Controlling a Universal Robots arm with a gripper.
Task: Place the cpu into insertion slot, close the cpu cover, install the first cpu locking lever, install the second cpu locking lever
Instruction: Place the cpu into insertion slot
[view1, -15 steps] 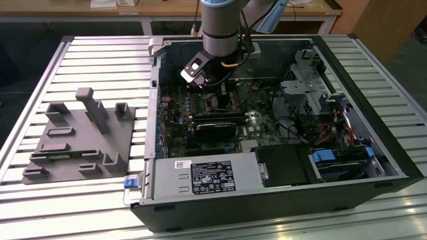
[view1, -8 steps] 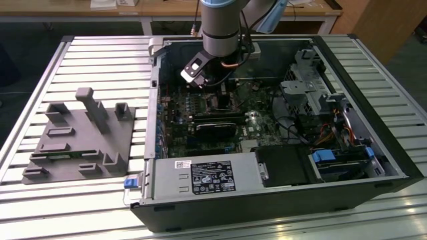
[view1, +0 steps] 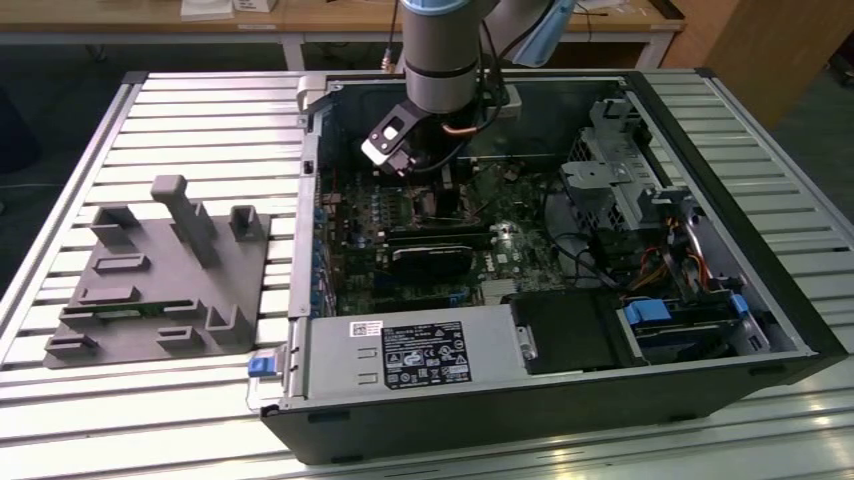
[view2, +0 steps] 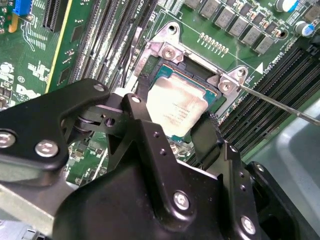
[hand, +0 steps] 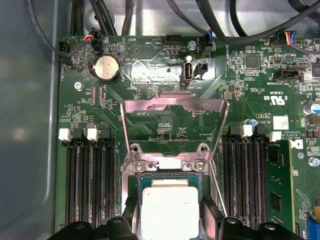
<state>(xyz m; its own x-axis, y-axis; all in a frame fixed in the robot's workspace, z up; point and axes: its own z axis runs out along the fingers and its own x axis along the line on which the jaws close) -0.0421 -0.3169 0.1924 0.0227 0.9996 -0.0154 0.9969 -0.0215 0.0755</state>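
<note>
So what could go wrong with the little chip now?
The end effector sits right over the cpu, which lies in the insertion slot. If it pulls away crookedly, it might drag the chip askew. The cpu cover stands open beside the slot and could perhaps drop onto the end effector. The thin metal lever sticks out beside the slot and might get snagged.
</note>
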